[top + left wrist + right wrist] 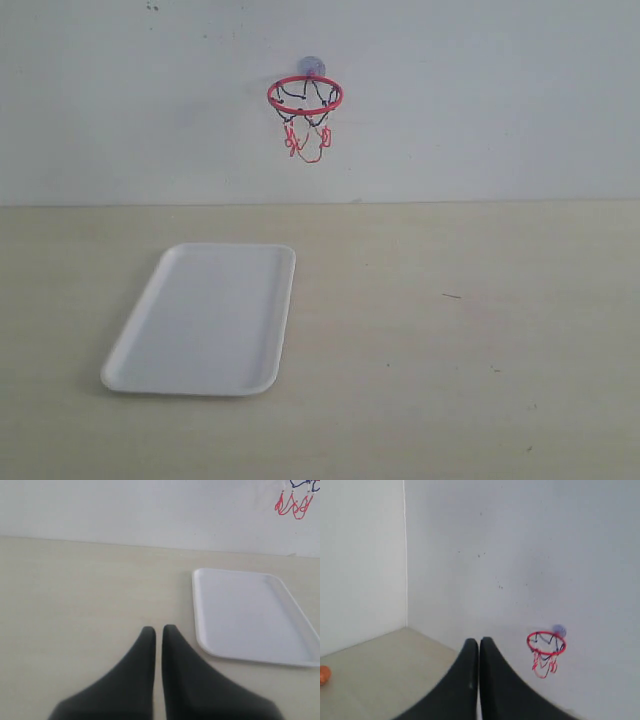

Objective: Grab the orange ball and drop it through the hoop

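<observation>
Drawing back after letting go of the orange ball [322, 675] is the step in hand: only a sliver of it shows at the border of the right wrist view, on the tabletop [450, 350] well apart from the hoop [305, 95] on the wall [480, 100]. Your left gripper [158, 629] and right gripper [479, 641] both have fingers pressed together, holding nothing. Count one ball, one hoop, one white tray [205, 320], two grippers.
</observation>
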Robot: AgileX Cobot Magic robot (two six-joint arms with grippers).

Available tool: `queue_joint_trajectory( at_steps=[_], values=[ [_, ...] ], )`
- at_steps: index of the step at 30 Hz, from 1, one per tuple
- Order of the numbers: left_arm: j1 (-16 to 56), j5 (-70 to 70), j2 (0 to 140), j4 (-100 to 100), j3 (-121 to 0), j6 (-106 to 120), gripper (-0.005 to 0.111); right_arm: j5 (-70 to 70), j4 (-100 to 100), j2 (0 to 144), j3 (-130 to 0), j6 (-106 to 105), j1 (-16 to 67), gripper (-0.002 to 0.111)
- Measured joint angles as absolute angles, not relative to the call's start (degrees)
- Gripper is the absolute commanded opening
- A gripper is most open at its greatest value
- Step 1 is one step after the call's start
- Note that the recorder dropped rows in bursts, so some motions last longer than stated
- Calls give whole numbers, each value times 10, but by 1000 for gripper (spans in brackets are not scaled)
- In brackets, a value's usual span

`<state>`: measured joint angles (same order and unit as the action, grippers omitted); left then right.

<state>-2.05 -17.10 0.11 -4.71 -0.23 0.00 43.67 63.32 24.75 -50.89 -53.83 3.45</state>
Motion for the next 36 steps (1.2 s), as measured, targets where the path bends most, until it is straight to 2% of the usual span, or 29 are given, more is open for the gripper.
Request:
queue_joint_trajectory(
  at_steps=[6, 13, 16, 26, 29, 33, 36],
  values=[
    [-21, -171, 1, -47, -2, 0, 4, 347, 570, 187, -447, -546, 61, 0],
    [-21, -171, 1, -47, -2, 0, 4, 106, 549, 80, -202, -548, 28, 0],
    [-21, -171, 1, -47, -2, 0, 4, 54, 549, 64, -124, -548, 27, 0],
    [-21, -171, 1, -47, -2, 0, 4, 35, 534, 34, -40, -528, 27, 0],
    [-21, -171, 1, -47, -2, 0, 4, 50, 422, 9, -25, -430, 27, 0],
    [-21, -171, 1, -47, -2, 0, 4, 91, 154, 3, -7, -153, 26, 0],
    [-21, -171, 1, -47, -2, 0, 4, 104, 62, 3, -2, -34, 24, 0]
  ],
)
